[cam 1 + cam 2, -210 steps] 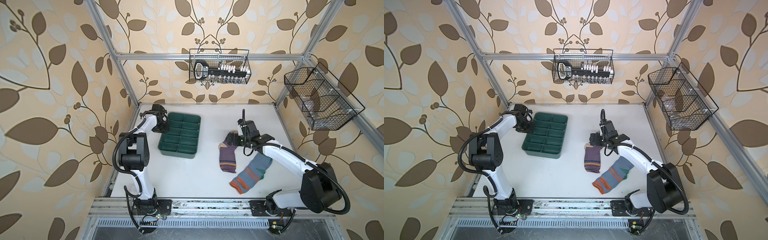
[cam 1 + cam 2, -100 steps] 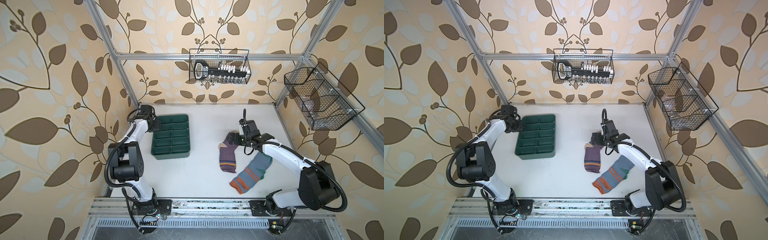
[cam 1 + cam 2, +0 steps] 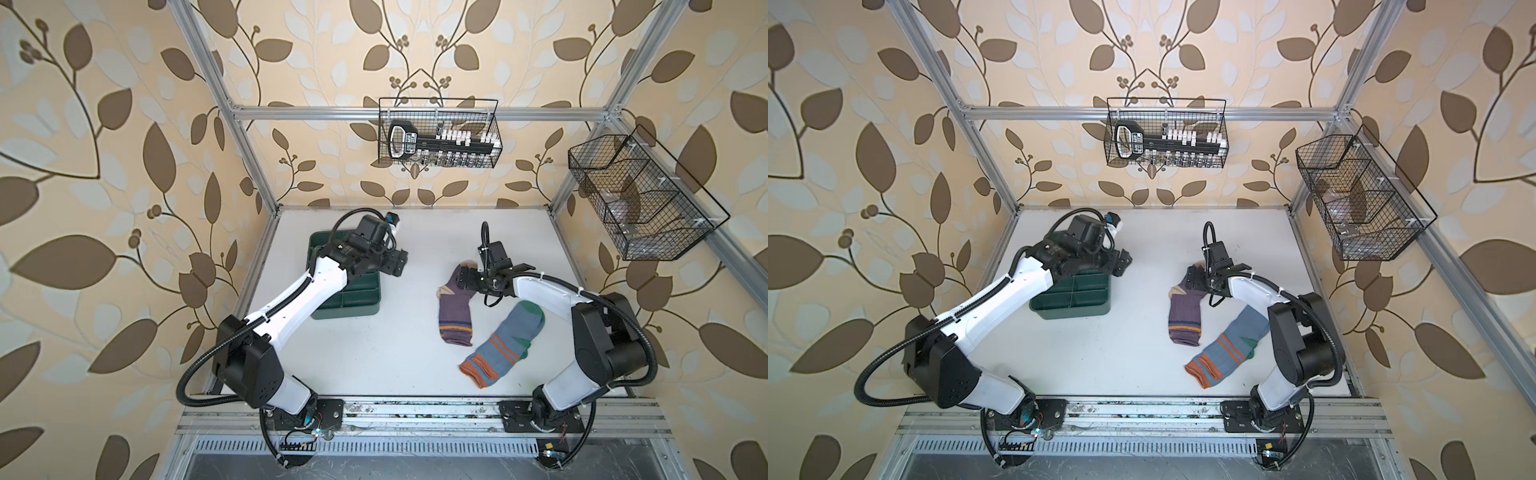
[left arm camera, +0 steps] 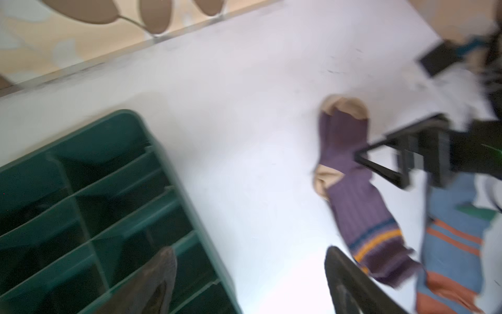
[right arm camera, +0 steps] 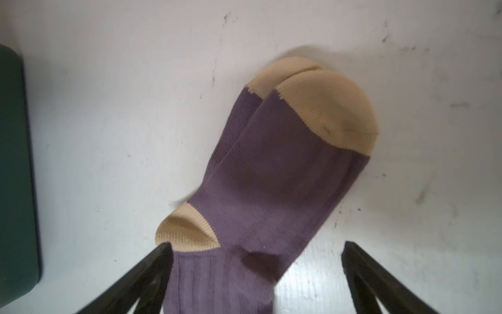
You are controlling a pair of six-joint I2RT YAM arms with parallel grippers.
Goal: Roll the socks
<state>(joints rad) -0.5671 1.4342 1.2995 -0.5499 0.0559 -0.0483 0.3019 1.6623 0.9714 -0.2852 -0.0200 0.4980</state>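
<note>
The purple sock lies flat right of centre on the table, toe far, cuff near, the grey-blue sock beside it; the right gripper straddles its heel across the width, jaws wide open, empty; the left gripper, also open and empty, is at the green tray edge, farther off.

1. The divided tray is set on the table near its left edge, toward the back-left corner.
2. The far sock is laid flat right of the table's middle, well apart from the tray.
3. The near sock is laid close beside it, toward the front-right corner.
4. The right gripper is held over the far sock's back end, and the left gripper over the tray's back-right corner.
</note>
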